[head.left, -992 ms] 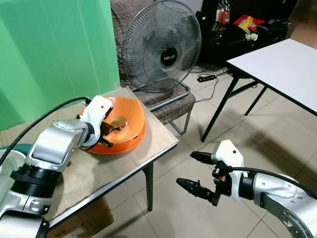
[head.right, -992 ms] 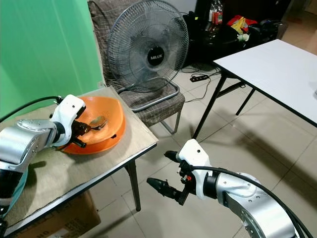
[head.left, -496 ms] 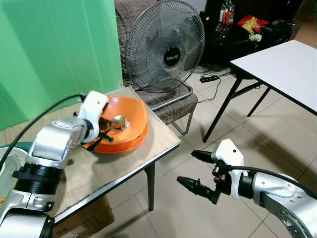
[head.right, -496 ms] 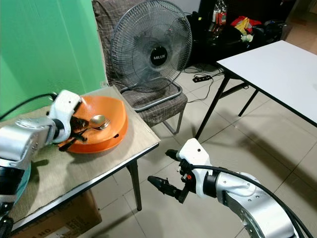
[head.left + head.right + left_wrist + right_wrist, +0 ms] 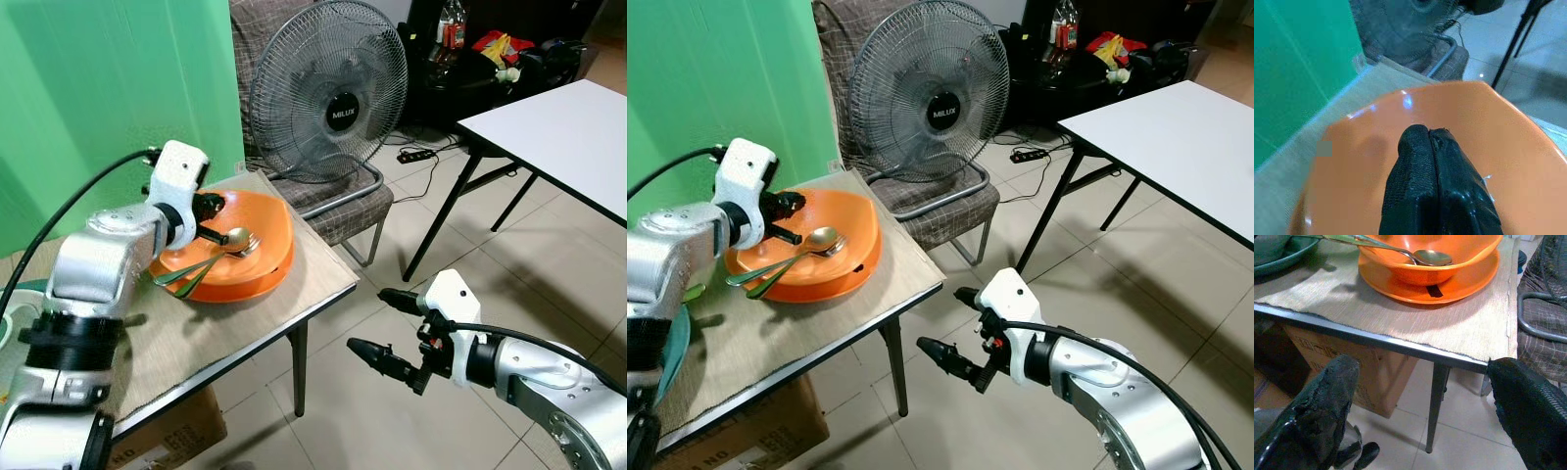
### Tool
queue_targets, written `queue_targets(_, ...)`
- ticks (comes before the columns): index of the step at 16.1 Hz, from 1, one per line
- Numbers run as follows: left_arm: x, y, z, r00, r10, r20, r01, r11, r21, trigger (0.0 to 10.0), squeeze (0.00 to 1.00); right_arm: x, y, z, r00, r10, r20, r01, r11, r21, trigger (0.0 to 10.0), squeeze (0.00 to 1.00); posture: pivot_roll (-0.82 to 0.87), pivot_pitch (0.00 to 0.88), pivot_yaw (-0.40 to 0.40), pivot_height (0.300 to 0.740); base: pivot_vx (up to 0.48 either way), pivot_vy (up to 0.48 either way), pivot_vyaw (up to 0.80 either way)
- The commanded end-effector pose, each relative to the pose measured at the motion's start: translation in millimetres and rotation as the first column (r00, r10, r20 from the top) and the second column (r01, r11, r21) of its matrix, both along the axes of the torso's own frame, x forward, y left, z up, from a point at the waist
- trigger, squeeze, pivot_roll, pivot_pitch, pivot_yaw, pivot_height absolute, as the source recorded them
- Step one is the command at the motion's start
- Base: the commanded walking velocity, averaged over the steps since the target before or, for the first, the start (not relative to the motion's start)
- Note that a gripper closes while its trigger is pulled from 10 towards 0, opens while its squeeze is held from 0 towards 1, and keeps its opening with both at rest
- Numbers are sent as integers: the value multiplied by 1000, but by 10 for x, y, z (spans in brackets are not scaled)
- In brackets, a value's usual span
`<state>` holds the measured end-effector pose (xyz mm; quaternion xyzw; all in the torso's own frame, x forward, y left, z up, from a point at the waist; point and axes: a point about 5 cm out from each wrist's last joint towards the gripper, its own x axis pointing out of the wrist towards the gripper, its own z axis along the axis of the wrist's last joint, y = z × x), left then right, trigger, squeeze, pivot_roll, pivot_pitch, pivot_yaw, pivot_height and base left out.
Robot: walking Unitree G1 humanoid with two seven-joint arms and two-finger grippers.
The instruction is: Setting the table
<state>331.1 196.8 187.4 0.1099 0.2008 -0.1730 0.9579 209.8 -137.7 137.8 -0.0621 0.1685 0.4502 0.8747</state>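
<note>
Left end effector (image 5: 217,217), fingers pressed together, hovers over glossy orange bowl (image 5: 257,235); right end effector (image 5: 382,327) spread wide.

A large fan (image 5: 329,90) stands on a checked chair (image 5: 345,196) beside a green backdrop (image 5: 108,88).

I'm seeing an orange bowl (image 5: 240,230) on an orange plate (image 5: 235,286), a silver spoon (image 5: 818,240) with green-handled cutlery (image 5: 181,277) beside it. The mat (image 5: 225,328) on the table (image 5: 294,318) is beige woven cloth; a teal dish (image 5: 1276,249) sits at its edge. Green screen (image 5: 108,88) behind. The chair (image 5: 343,196) is brown plaid, the fan (image 5: 328,88) grey mesh with a black hub. My left gripper (image 5: 792,203) and right gripper (image 5: 384,328) have black fingers on white-and-silver arms. White table (image 5: 558,132) on black legs, pale floor tiles (image 5: 470,284), brown cardboard box (image 5: 1342,367).
</note>
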Motion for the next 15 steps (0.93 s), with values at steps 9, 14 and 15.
queue_targets(9, -474, -33, -53, 923, 170, 346, -172, 985, -26, 10000, 0, 8, -11, -60, 854, -508, 112, 487, 856, 172, 10000, 0, 22, 0, -23, 740, 0, 0, 0)
queue_targets(14, -584, -189, -116, 912, 170, 373, -153, 985, -74, 10000, 0, 62, 13, -96, 828, -547, 123, 524, 832, 182, 10000, 0, 35, 0, -35, 740, -60, 0, 0)
queue_targets(15, -592, -184, -118, 910, 175, 375, -159, 985, -74, 10000, 0, 70, 14, -94, 827, -548, 124, 524, 832, 184, 10000, 0, 38, 0, -36, 740, -304, 0, 0)
